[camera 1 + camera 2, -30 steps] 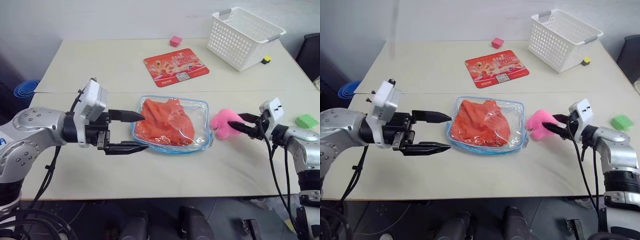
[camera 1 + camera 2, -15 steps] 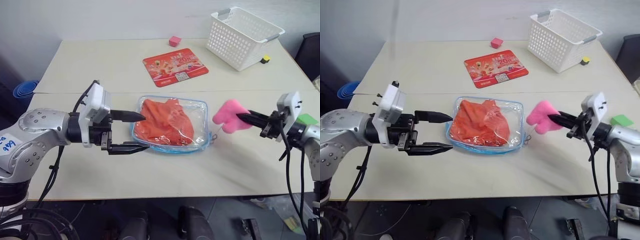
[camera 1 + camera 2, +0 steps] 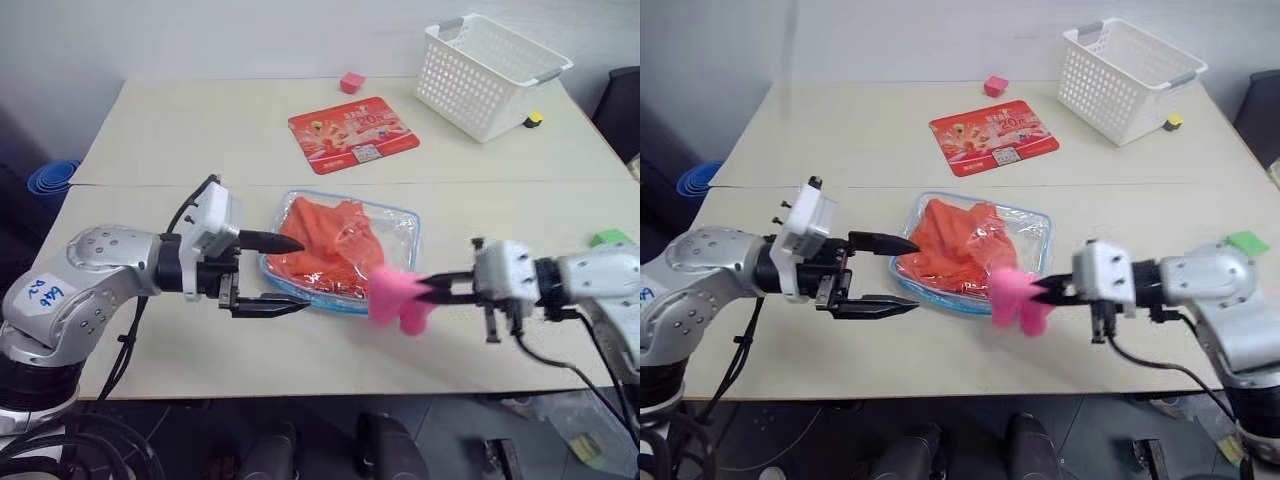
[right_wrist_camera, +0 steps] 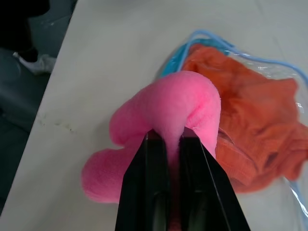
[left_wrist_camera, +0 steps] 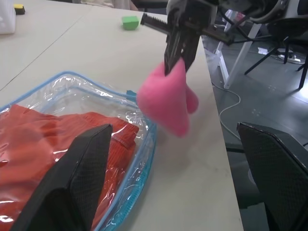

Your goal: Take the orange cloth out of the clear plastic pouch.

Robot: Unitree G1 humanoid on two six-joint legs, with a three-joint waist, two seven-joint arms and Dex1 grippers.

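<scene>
**Pouch unopened, right gripper busy with the toy**

Stack of blue bowls (image 3: 50, 177) sat off the table's (image 3: 200, 120) far left edge. Left gripper (image 3: 272, 273) hung just left of the pouch (image 3: 404, 222), fingers spread wide and empty, pointing right at the pouch's near-left corner. One finger sat higher, level with the cloth; the other sat lower, just beside the front rim. No contact that I could see.

Cloth (image 3: 325, 245) was inside the pouch, bunched toward the left half, wrinkled. Pouch lay flat mid-table, long axis running left-right, blue zipper edging all round. Whether the zipper was open, I couldn't tell.

Right gripper (image 3: 434, 290) was clamped on the pink toy (image 3: 392, 297), holding it above the table at the pouch's near-right corner; in the right wrist view the toy overlapped the pouch edge. So that hand wasn't free.

Key relation, as I read it: the cloth lay directly right of the left fingers, along their pointing line, and the left gripper was the nearer free one. Judgement: the toy needs parking first, or the left goes in alone and the pouch slides with nothing pinning it.

Behind: red mat (image 3: 352, 133), small pink cube (image 3: 350, 82), white basket (image 3: 490, 72) far right with a yellow-black bit (image 3: 534, 119) beside it. Green block (image 3: 607, 238) sat at the right edge.
</scene>
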